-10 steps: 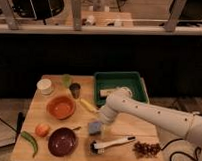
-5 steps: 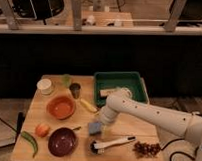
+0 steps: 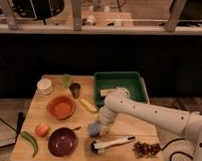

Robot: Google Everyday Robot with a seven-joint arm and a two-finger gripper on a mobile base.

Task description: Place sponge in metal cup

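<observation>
Barely anything shifts: the gripper (image 3: 100, 126) stays down at the sponge (image 3: 94, 130); whether it clamps, I cannot tell. Sponge looks soft, light; best pinched across its middle.

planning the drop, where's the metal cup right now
The metal cup stands toward the table's back left in the camera view, beside the pale green cup and behind the orange bowl; the hand is at the sponge, nearer the front.

Metal cup (image 3: 74, 89) nr table's (image 3: 36, 105) back edge, left of tray (image 3: 119, 74); sponge (image 3: 94, 130) centre-front, gripper (image 3: 97, 127) at it; brush (image 3: 112, 143) nr front edge.
</observation>
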